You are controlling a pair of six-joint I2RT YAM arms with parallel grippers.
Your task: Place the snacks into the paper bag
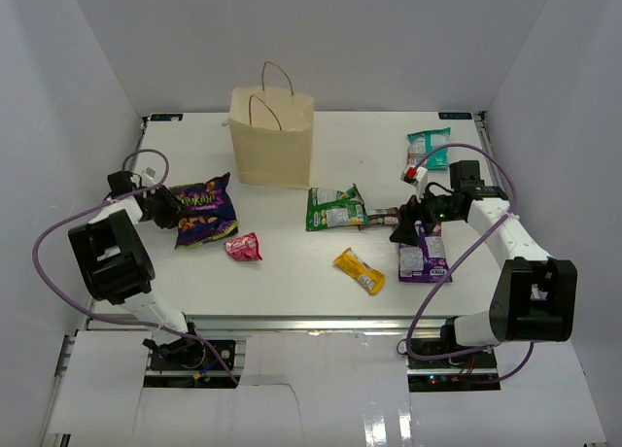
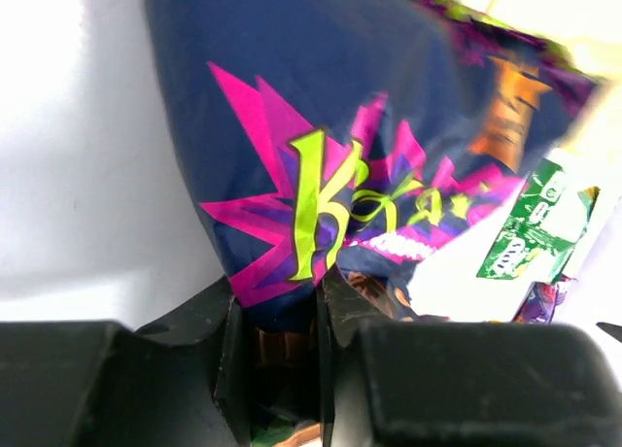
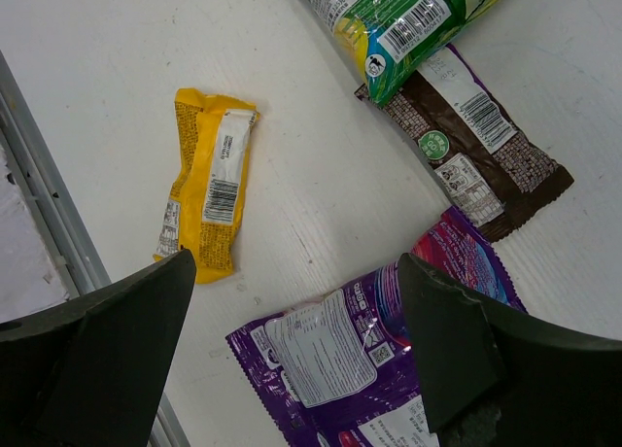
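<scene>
The paper bag stands upright at the back of the table. My left gripper is shut on the left edge of the dark purple chip bag; in the left wrist view the gripper pinches the bag. My right gripper hovers open over the purple pouch. In the right wrist view the gripper is above the pouch with the jaws wide apart. Nearby lie the yellow bar, brown bar and green pouch.
A small red packet lies near the chip bag. A teal pouch lies at the back right. White walls close in the table; its metal front edge is near the yellow bar.
</scene>
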